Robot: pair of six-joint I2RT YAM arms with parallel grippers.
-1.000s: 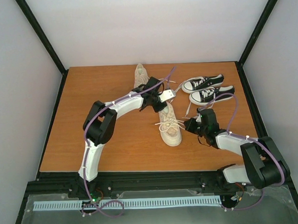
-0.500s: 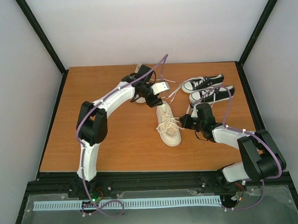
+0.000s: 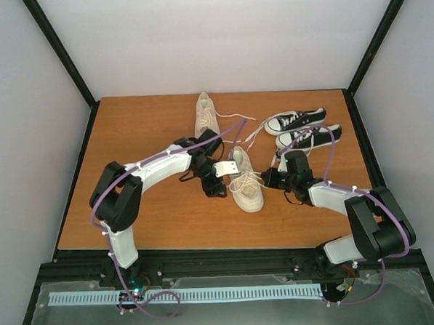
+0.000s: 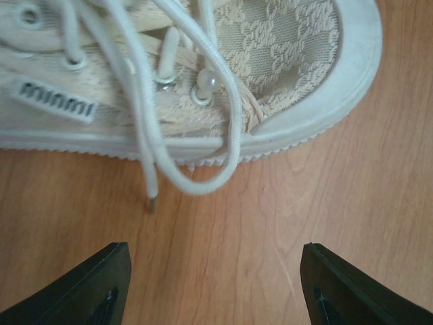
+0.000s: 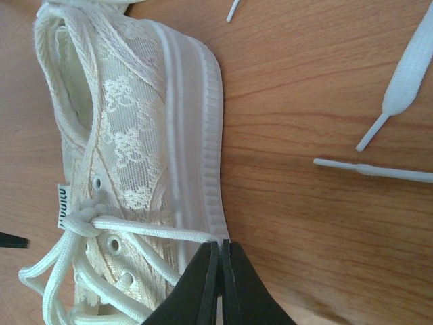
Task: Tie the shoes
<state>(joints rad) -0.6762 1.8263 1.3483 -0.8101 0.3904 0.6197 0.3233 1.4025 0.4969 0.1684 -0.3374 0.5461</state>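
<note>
Two cream shoes lie on the table: one at the back (image 3: pixel 206 113), one in the middle (image 3: pixel 246 181) with loose white laces. My left gripper (image 3: pixel 216 180) sits low on the left of the middle shoe, open and holding nothing. Its wrist view shows the shoe's toe (image 4: pixel 291 68), a lace loop (image 4: pixel 196 184) and a lace tip (image 4: pixel 150 200) on the wood ahead of the gripper (image 4: pixel 215 284). On that shoe's right side my right gripper (image 3: pixel 270 178) is shut. Its wrist view shows the gripper (image 5: pixel 220 249) pinching a lace (image 5: pixel 155 230) that runs from the eyelets over the sole.
Two small black sneakers (image 3: pixel 295 120) (image 3: pixel 308 136) lie at the back right, close behind my right arm. Loose flat lace ends (image 5: pixel 399 74) (image 5: pixel 372 169) trail on the wood to the right of the cream shoe. Black frame posts edge the table.
My left gripper has opened and let go of the lace it held up near the back shoe. It has swung down and nearer, to the middle shoe's left side. The right gripper stays shut.
</note>
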